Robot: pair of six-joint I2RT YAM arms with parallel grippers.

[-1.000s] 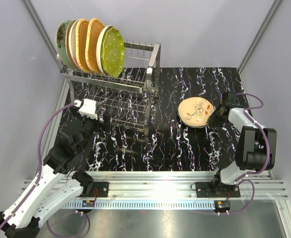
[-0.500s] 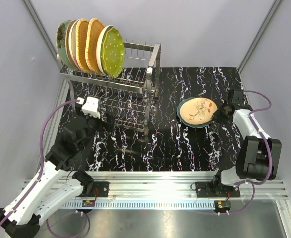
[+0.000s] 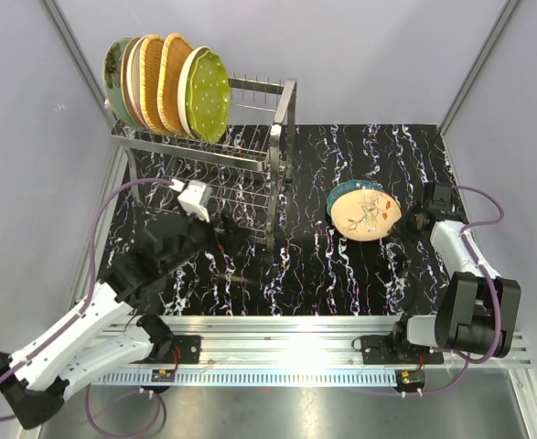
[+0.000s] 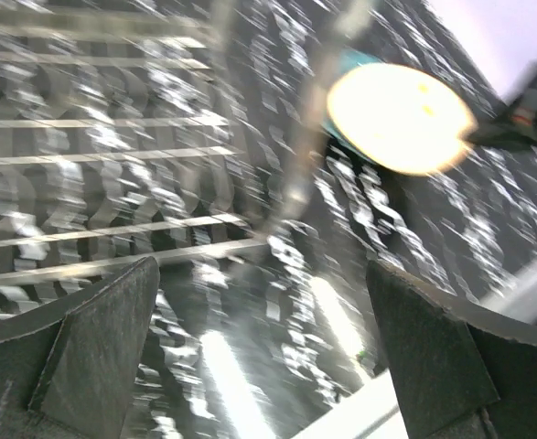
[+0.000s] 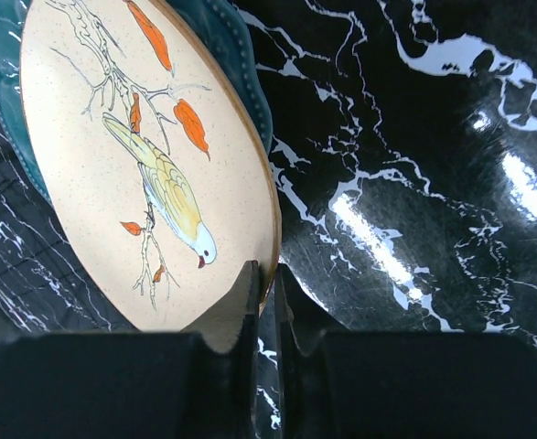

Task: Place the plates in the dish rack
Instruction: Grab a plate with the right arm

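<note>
My right gripper [image 3: 413,219] is shut on the rim of a beige plate with a bird and orange leaves [image 3: 366,213], held tilted above a teal plate [image 3: 341,193] lying on the table. In the right wrist view the fingers [image 5: 246,302] pinch the beige plate [image 5: 131,155] at its edge, the teal plate [image 5: 222,37] behind it. The dish rack [image 3: 241,165] stands at the back left with several plates [image 3: 163,84] upright in its top tier. My left gripper [image 3: 234,240] is open and empty in front of the rack; its view is blurred, showing the rack wires [image 4: 112,165] and the beige plate [image 4: 398,117].
The black marbled table [image 3: 341,274] ends at a metal rail [image 3: 286,329] along the front. Grey walls close in on both sides and at the back. Unfilled prongs [image 3: 254,91] stand at the right end of the rack's top tier.
My right gripper has lifted and tilted the beige plate off the teal plate and drawn it slightly nearer. My left arm has swung right, toward the rack's front right corner.
</note>
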